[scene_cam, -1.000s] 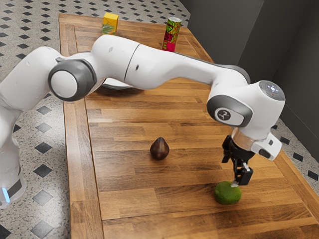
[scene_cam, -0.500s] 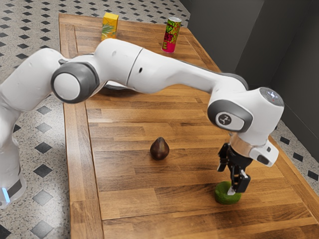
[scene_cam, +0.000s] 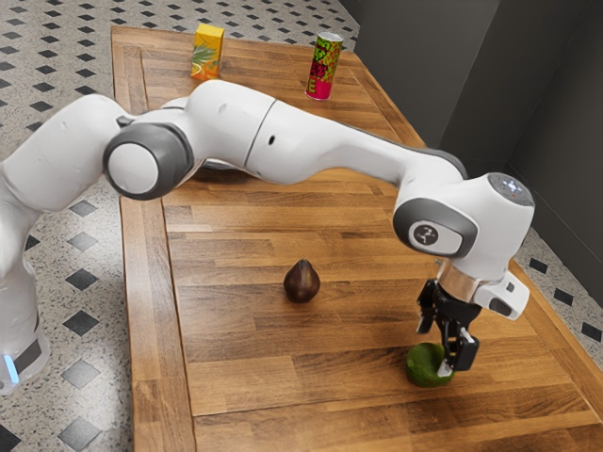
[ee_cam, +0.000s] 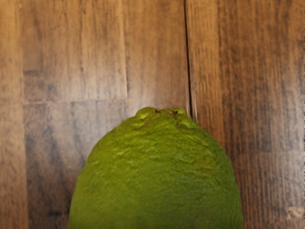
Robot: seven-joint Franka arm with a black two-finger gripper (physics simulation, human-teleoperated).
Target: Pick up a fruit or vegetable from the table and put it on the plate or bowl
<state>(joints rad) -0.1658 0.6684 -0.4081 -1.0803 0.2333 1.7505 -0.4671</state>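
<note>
I am reaching down with my gripper (scene_cam: 452, 360) right at the green fruit (scene_cam: 423, 366), and I cannot tell if my jaws are apart or clamped on it. The green fruit is lying on the wooden table (scene_cam: 245, 235), near the corner on the exterior view's right. The table's side edge is running close by it, and the near end of the table is not far off either. Past that side edge, a tiled floor (scene_cam: 75, 282) is lying low down and a dark wall (scene_cam: 528, 75) is standing up. In my wrist view the green fruit (ee_cam: 157, 176) is sitting big and bumpy just under my hand, with bare planks all around it. Toward the exterior view's left, lots of open wood is lying between the green fruit and 1 brown fruit (scene_cam: 301, 281), which is sitting well apart from me in the middle of the table. Nothing is standing between those 2. Far off at the other end, 1 pink and green can (scene_cam: 324, 66) and 1 yellow carton (scene_cam: 208, 49) are standing upright, well apart from each other. My long white arm is stretching across the middle of the table. Under it, a white plate (scene_cam: 215, 173) is peeking out, and my arm is hiding most of it.
</note>
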